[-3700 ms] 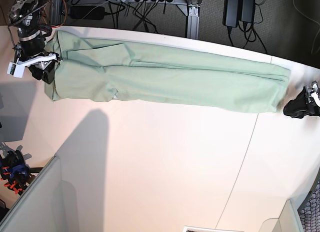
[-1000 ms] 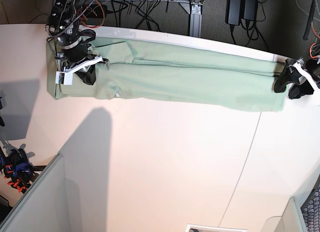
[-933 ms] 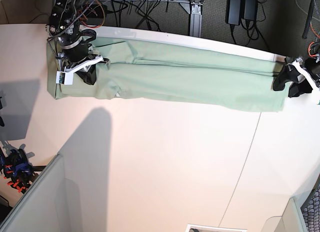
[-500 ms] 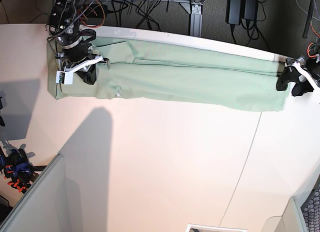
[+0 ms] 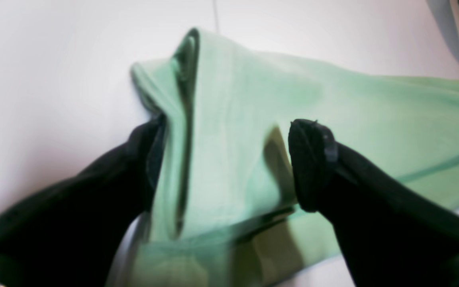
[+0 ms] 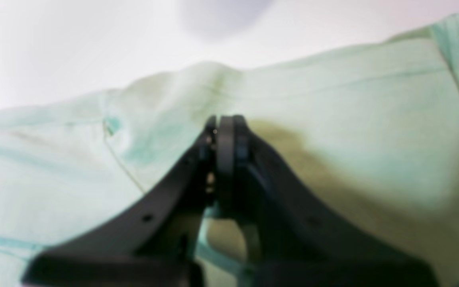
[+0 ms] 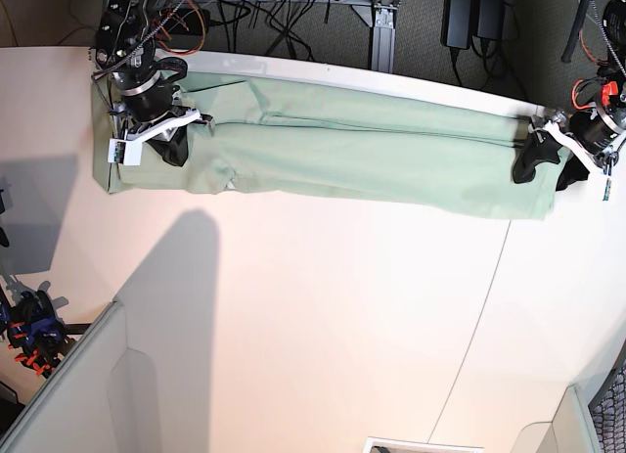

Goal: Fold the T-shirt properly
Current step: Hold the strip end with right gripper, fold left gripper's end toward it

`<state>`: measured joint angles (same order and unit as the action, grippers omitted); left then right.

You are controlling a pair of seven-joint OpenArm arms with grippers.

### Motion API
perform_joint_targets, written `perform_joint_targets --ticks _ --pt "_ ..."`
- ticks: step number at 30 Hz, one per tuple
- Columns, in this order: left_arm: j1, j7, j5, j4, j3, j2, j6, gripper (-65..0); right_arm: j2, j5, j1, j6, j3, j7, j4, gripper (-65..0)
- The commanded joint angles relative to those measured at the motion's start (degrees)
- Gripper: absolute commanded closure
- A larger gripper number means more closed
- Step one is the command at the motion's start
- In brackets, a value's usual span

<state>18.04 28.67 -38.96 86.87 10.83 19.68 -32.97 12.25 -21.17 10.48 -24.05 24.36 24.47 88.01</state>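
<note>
base view shows the t-shirt point(image 7: 333, 155) folded into a long narrow band that lies flat along the far edge of the pale desk point(image 7: 323, 316), running almost the whole width of it. at the shirt's end nearer the tangle of cables, the right tool point(image 7: 168, 140) sits on top of the cloth, its black fingers pressed together; the right wrist view confirms this, with the two pads point(image 6: 225, 135) meeting flush and a raised ridge of mint fabric just beyond them, though whether any cloth is pinched between them cannot be told from the blur. a seam line and a small bluish mark show on the shirt to one side of that tool. at the shirt's opposite end, the left tool point(image 7: 548, 162) stands with its fingers spread wide apart, straddling the short edge of the band. the left wrist view shows one dark finger point(image 5: 311, 163) resting over the top surface of the shirt point(image 5: 229, 131) and the other point(image 5: 146, 159) at the outer side of the stacked folded layers, just beside them, with the bare white desk beyond. the layers at that end rise in a soft hump with a dark crease running along the fold.
</note>
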Motion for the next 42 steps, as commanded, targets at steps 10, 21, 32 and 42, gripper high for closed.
perform_joint_targets --ticks 10,21,32,42 --pt "0.22 -1.64 1.53 0.04 -1.49 0.15 0.76 -6.6 0.79 -0.94 -0.61 -0.13 0.28 -1.64 0.76 0.0" --pt "-1.49 -5.35 11.21 0.04 -1.38 0.15 -4.15 0.0 1.09 -5.49 -0.66 -0.13 1.95 -2.01 1.7 0.0" --pt "-9.92 -8.81 18.05 -6.08 -1.38 1.03 -4.11 0.0 1.75 -11.04 -2.21 -0.17 9.49 -1.31 2.21 0.0" --pt "-23.32 -10.95 20.65 -18.47 -1.38 4.83 -4.04 0.0 2.32 -11.02 -2.21 -0.2 9.49 -1.29 2.21 0.0"
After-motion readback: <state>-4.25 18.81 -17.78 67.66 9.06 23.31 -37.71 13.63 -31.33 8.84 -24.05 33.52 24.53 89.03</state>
